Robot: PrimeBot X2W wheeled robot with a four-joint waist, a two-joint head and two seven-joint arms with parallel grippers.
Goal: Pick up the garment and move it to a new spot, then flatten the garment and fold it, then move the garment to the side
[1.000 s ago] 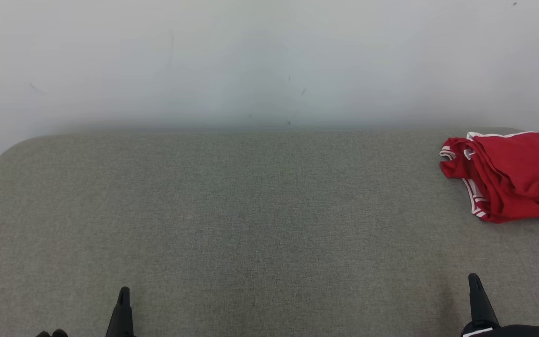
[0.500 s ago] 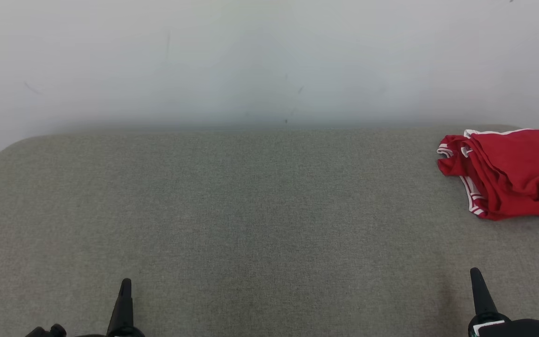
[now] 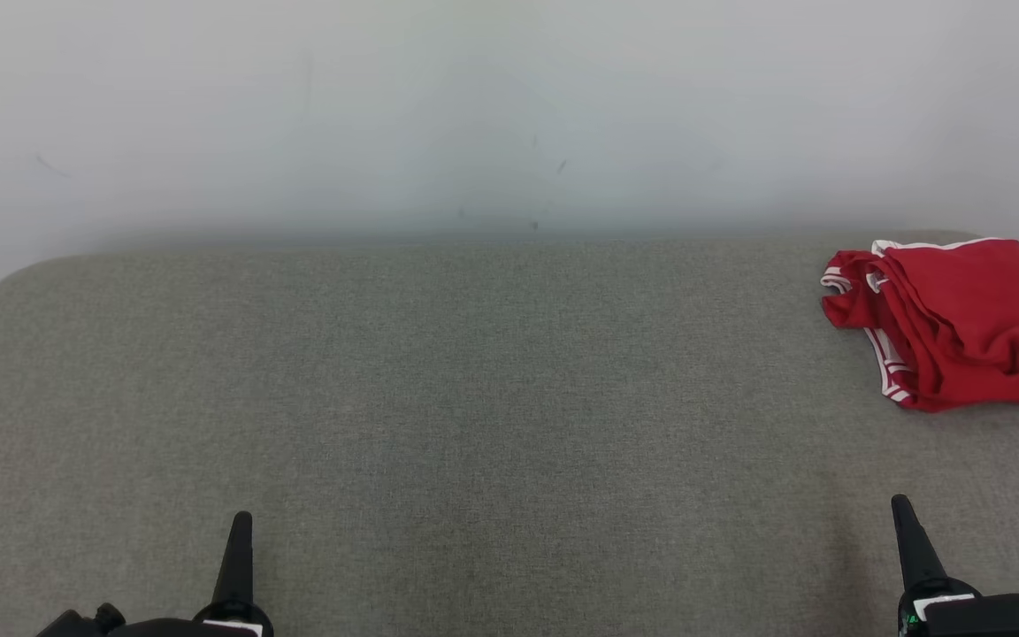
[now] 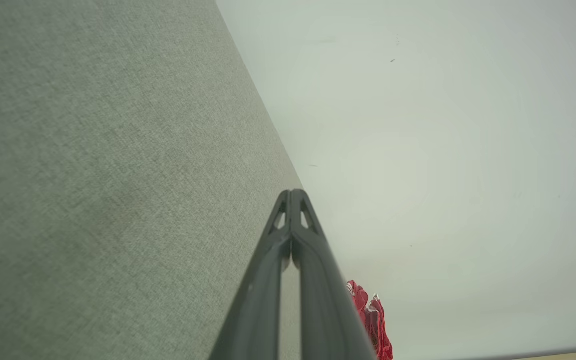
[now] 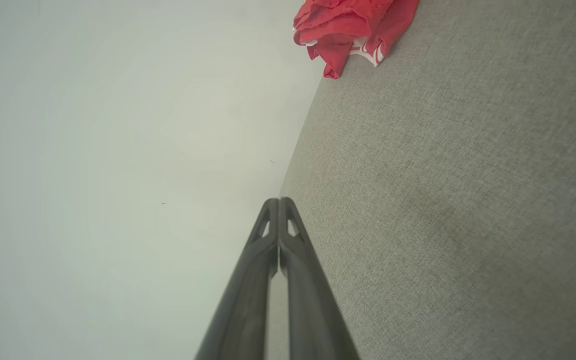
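Note:
The garment [image 3: 956, 323] is a red piece with white trim, lying folded and bunched at the far right of the grey fabric surface [image 3: 474, 398]. The right wrist view has the garment [image 5: 353, 30] near its top edge, and a sliver of the garment [image 4: 373, 320] peeks out beside the fingers in the left wrist view. My left gripper [image 3: 241, 522] is shut and empty at the lower left, far from the garment. At the lower right my right gripper [image 3: 900, 506] is also shut and empty, well in front of the garment. In each wrist view the two dark fingers [image 4: 292, 196] [image 5: 278, 202] meet at their tips.
A pale wall [image 3: 509, 115] rises right behind the surface's far edge. The surface has a rounded far-left corner [image 3: 5, 283]. The garment reaches the right border of the head view.
The whole head view has shifted slightly, so the camera moved. Both grippers stand a little higher in the picture and show more of their bases. The garment lies as before.

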